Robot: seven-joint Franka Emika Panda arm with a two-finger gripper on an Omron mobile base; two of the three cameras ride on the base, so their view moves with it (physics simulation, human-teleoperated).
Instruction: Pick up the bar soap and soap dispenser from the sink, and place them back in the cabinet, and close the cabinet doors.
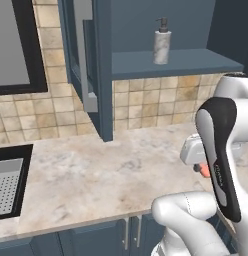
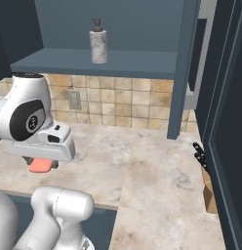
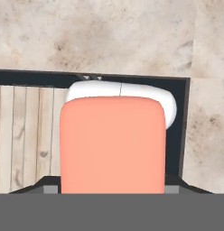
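The pincer is holding the orange bar soap between its tips, out in front of the counter. The soap dispenser is standing up on the cabinet shelf, well above that counter.

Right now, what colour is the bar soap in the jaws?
Salmon orange-pink, plain with no pattern. The bar soap shows best in the hand view.
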